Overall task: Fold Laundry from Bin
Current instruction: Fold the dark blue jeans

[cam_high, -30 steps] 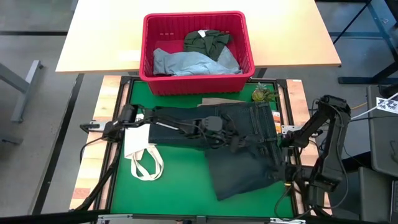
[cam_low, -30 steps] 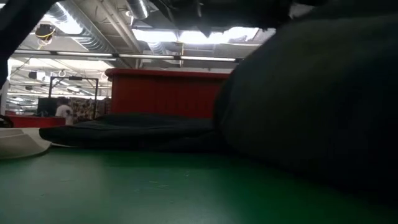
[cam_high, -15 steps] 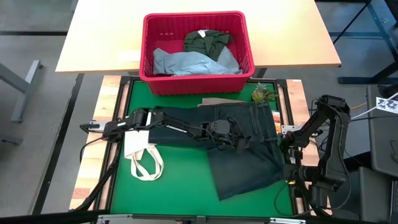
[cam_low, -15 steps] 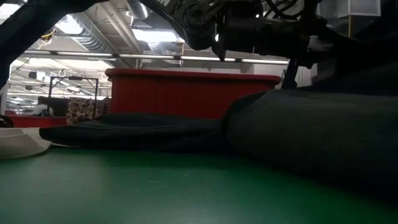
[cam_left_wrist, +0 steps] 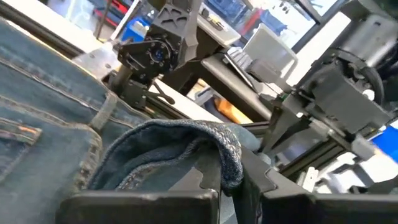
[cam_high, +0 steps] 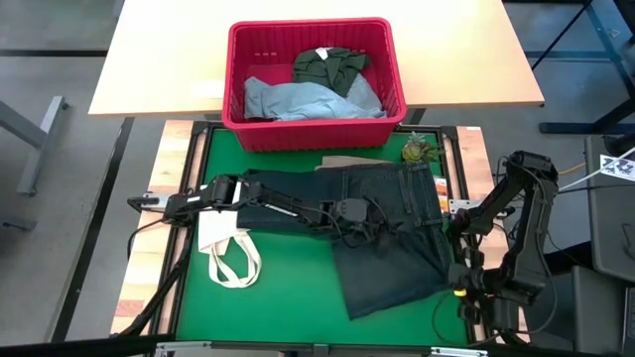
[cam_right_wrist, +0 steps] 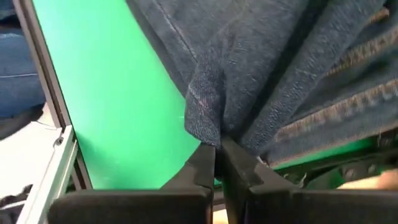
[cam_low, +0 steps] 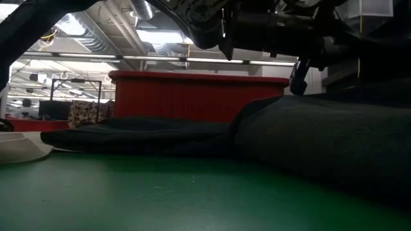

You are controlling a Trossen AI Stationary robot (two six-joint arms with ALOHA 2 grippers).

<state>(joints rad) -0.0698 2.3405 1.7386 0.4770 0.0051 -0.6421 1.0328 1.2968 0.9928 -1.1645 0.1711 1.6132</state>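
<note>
Dark navy jeans (cam_high: 387, 238) lie spread on the green mat (cam_high: 278, 288), and they show as a dark mound (cam_low: 308, 141) in the low view. My left gripper (cam_high: 380, 224) reaches from the table's left over the middle of the jeans and is shut on a raised fold. My right gripper (cam_high: 452, 238) stands at the jeans' right edge, pointing steeply down, shut on that edge. The red bin (cam_high: 238, 109) at the far side holds light blue jeans (cam_high: 298, 99) and a dark olive-green piece (cam_high: 327, 64). My left gripper (cam_left_wrist: 230, 180) pinches a raised fold of the denim (cam_left_wrist: 217, 146) between its two fingers, coming in nearly level from the table's left. The fold arches up over the fingertips; the cloth around it lies on the mat. My right gripper (cam_right_wrist: 217, 149) pinches a bunched edge of the jeans (cam_right_wrist: 205, 124) at its fingertips, coming from above. The cloth fans out slack from the pinch and lies on the mat.
A white tote bag (cam_high: 220, 238) with looped straps lies on the mat's left under my left arm. A beige piece (cam_high: 342, 161) peeks out at the jeans' far edge. A small green-yellow object (cam_high: 419, 149) sits at the far right corner. Bare mat lies along the near edge.
My left gripper has come down and a little toward the table's right, rolling as it went, still shut on the fold. The lifted denim has sunk with it: in the low view the dark mound is now lower. My right gripper has turned at the wrist, still holding the edge.
</note>
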